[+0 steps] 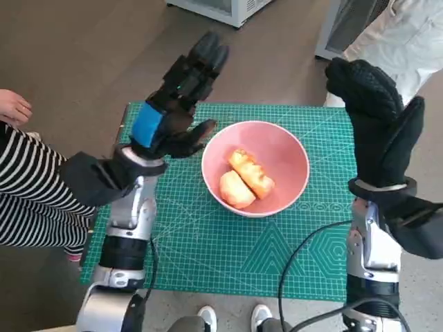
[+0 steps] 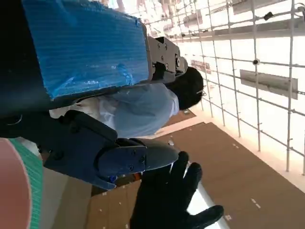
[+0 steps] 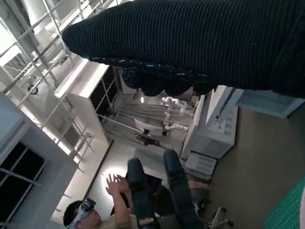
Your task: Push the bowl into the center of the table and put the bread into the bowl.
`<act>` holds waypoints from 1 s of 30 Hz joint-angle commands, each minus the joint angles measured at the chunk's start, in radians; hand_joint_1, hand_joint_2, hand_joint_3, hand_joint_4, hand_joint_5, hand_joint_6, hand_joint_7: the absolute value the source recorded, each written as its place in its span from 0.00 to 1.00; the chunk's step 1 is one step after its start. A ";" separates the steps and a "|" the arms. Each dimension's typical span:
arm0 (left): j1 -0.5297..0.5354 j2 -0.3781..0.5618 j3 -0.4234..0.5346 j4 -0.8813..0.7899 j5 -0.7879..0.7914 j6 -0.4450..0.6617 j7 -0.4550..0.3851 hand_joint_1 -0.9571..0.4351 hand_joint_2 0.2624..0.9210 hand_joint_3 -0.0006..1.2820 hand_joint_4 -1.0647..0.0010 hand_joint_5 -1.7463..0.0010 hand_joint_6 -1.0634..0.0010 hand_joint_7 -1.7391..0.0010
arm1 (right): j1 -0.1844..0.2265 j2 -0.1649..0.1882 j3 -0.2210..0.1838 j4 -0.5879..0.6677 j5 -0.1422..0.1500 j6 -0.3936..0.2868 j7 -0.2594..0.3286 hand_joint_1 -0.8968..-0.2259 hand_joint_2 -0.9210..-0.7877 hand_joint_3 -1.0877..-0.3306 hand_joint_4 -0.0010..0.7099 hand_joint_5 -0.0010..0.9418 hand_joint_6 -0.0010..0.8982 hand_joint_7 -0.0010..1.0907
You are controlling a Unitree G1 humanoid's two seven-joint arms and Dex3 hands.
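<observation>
Bread (image 1: 246, 181): two pieces inside pink bowl (image 1: 291, 149), mid-surface on green mat (image 1: 208, 242). Left hand (image 1: 176, 104) and right hand (image 1: 374, 114) raised either side of bowl, fingers spread, holding nothing.

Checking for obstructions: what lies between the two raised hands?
In the head view, the pink bowl with two bread pieces sits on the green mat, between the left hand and right hand.

Both my forearms are raised. L hand (image 1: 181, 97) is empty, fingers (image 1: 206, 55) stretched out together, thumb apart. R hand (image 1: 377, 117) is empty too, gloved fingers extended upward.
</observation>
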 commanded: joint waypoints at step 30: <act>0.031 -0.014 0.014 -0.021 0.007 -0.013 0.005 0.19 1.00 0.36 0.92 0.99 1.00 0.78 | -0.001 -0.017 -0.004 0.015 -0.022 0.035 -0.008 0.33 0.00 0.56 0.21 0.00 0.09 0.42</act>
